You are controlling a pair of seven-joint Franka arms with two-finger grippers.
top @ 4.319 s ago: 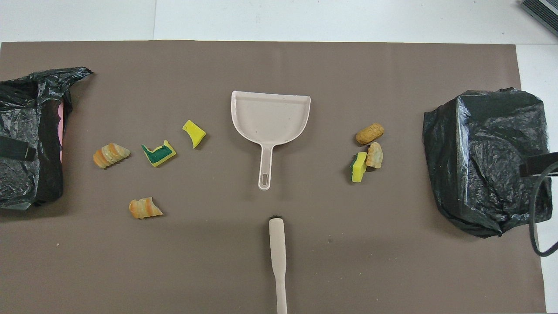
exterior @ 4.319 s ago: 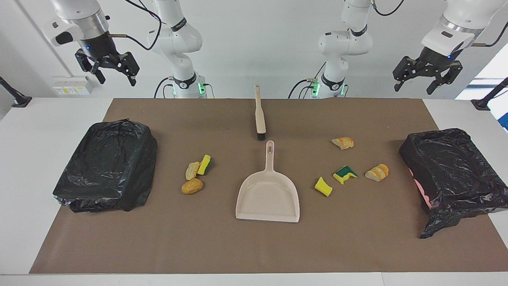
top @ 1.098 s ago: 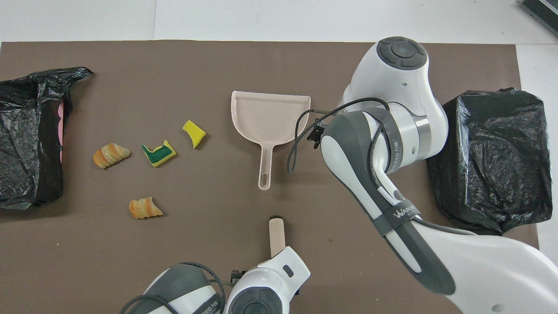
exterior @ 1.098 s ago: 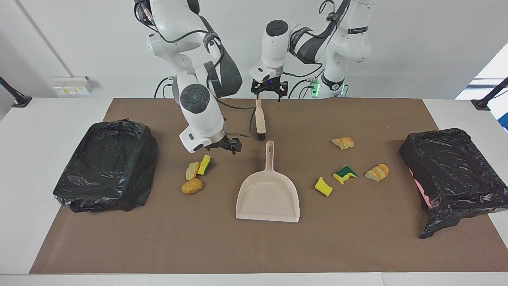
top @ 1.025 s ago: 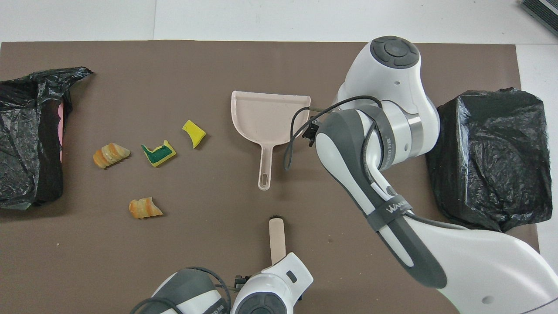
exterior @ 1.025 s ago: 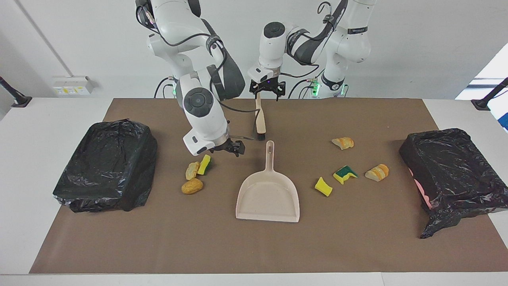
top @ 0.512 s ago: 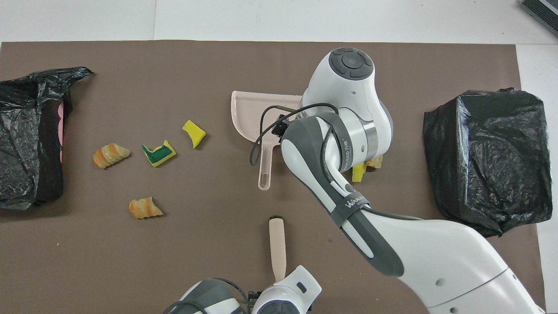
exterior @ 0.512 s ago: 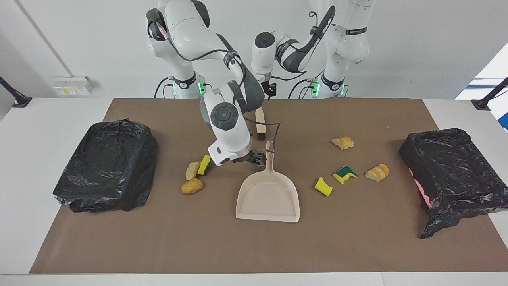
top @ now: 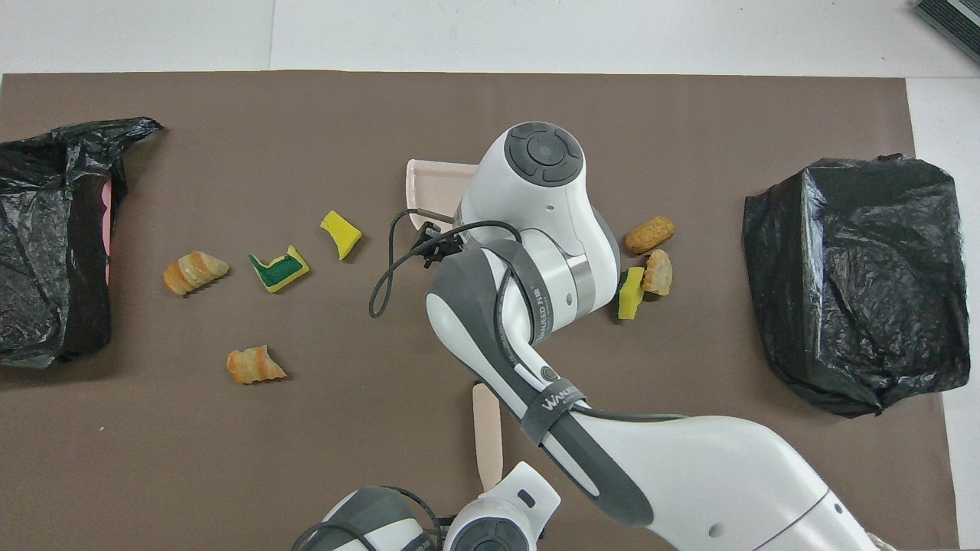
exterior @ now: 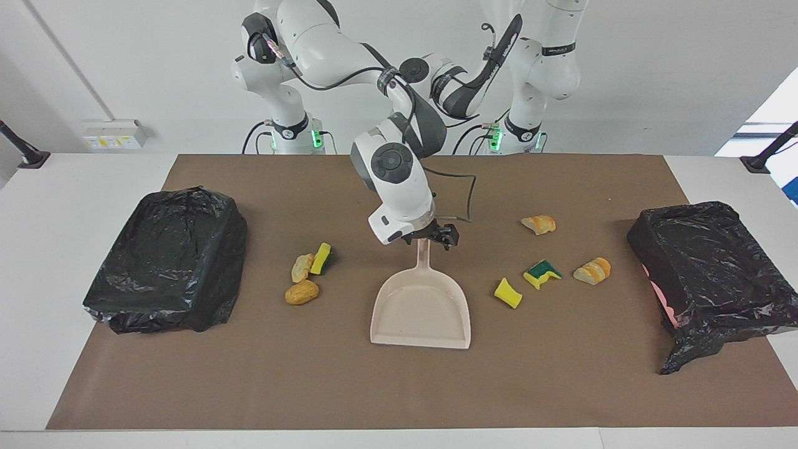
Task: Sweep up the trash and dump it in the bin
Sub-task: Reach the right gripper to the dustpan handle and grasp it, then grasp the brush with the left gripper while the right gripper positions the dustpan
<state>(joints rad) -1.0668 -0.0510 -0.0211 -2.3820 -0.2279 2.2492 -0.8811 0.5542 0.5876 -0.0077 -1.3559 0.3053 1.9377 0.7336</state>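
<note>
R gripper (exterior: 430, 239) is well above the dustpan (exterior: 421, 308) handle, jaws wide, not clamped. L gripper hidden by the R arm in the facing view and under its own wrist in the overhead view, so can't tell its jaws; it sits over the brush (top: 487, 434) handle at the robots' edge of the brown mat (exterior: 249, 386). Trash in 2 groups on the mat: 3 pcs toward R arm's end: tan lump (exterior: 302, 292), bread chunk (exterior: 302, 267) touching a yellow-green sponge (exterior: 322, 258); 4 pcs toward L arm's end: yellow sponge (exterior: 508, 293), green-topped sponge (exterior: 542, 273), bread slice (exterior: 592, 270), bread slice (exterior: 538, 224) nearer the robots. Black-bagged bin (exterior: 167, 259) at R arm's end of bench, another bagged bin (exterior: 711, 274) at L arm's end
</note>
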